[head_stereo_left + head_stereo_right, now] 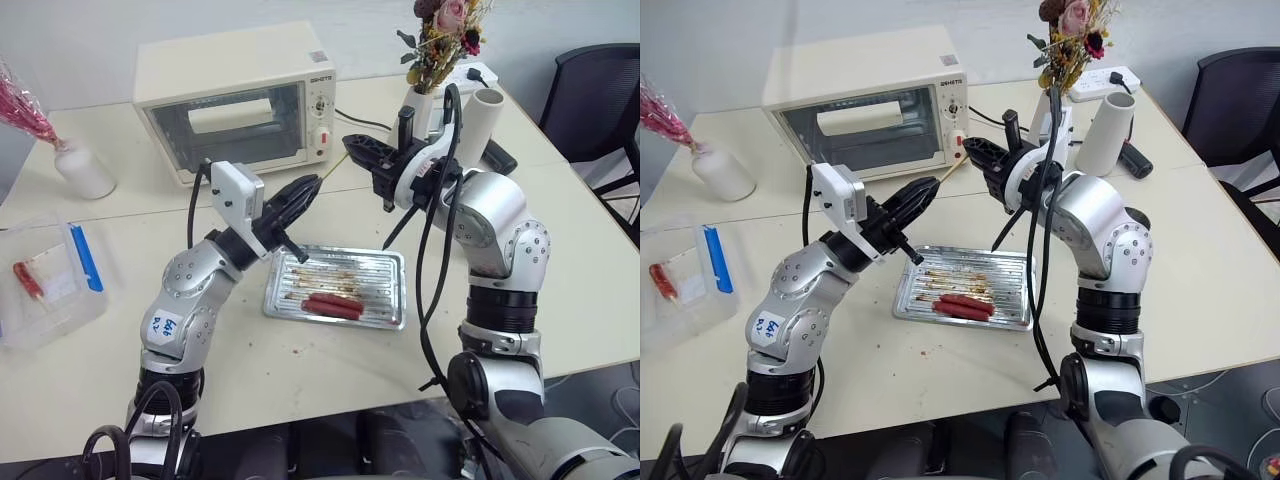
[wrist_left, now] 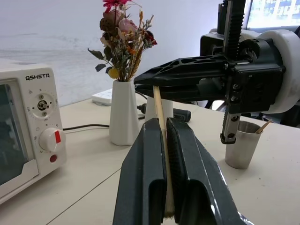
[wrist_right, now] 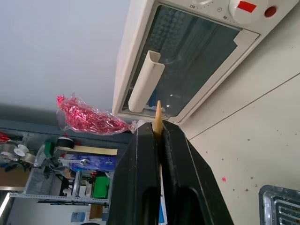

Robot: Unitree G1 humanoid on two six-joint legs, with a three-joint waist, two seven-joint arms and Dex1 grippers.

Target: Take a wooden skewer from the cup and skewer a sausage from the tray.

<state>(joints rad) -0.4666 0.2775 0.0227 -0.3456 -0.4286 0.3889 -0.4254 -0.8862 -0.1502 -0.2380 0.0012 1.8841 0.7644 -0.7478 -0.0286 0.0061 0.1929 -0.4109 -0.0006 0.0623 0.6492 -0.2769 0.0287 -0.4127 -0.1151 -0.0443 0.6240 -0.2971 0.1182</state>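
Both grippers pinch the one wooden skewer [image 2: 158, 112] above the table: left gripper [image 2: 161, 140] closed on its lower length, right gripper [image 3: 158, 136] closed near the tip. Skewer's long axis runs between them. Sausage [image 1: 333, 304] lies in the tray [image 1: 385, 262], below and nearer; left arm closer.

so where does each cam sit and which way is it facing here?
Left and right eye views: on the head, looking forward and down at the tray; both arms show.
Left wrist view: along the left gripper, facing the vase and cup; right gripper shows.
Right wrist view: along the right gripper, facing the oven.
Shared: both wrist views show the wooden skewer clamped.
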